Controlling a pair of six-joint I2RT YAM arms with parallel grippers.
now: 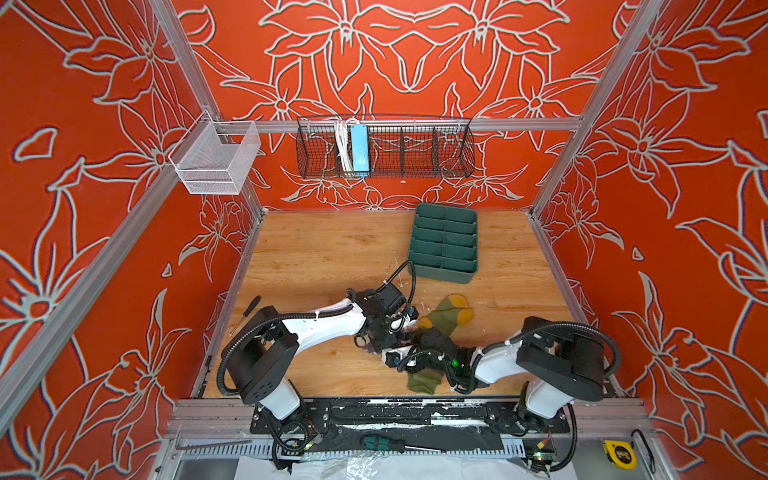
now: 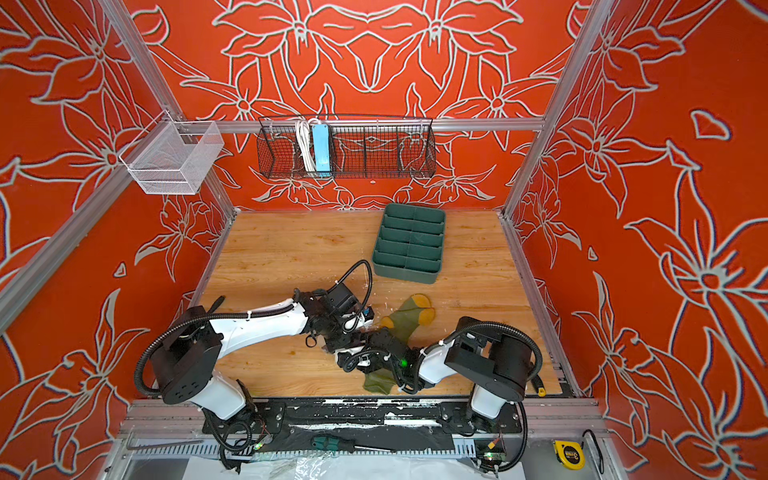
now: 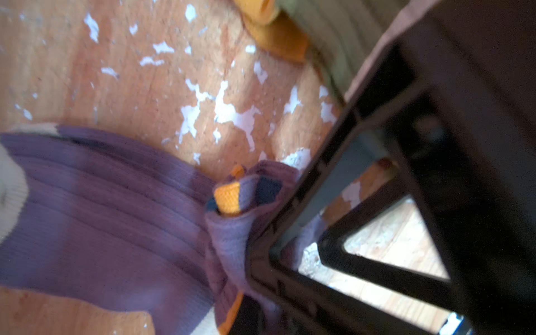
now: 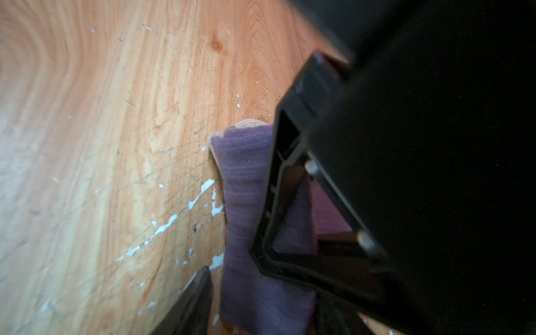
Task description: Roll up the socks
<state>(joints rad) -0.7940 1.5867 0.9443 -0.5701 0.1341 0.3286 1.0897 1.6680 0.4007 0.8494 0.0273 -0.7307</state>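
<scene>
The left gripper point(image 3: 249, 278) is pinched shut on the bunched cuff of the purple sock point(image 3: 101, 217), which lies on the table point(image 1: 316, 257). The right gripper point(image 4: 232, 272) has its jaws on either side of that sock; I cannot tell whether they squeeze it. The green sock point(image 1: 446, 318) lies beside it, partly under the right forearm. A tray point(image 1: 442, 275) sits further back. Both arms reach low and inward, their wrists meeting.

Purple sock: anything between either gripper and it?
Nothing visible. In the left wrist view the left gripper is shut on the bunched striped end of the purple sock. In the right wrist view the right gripper is open, its fingers either side of the same sock. The olive sock lies alongside, not between.
</scene>
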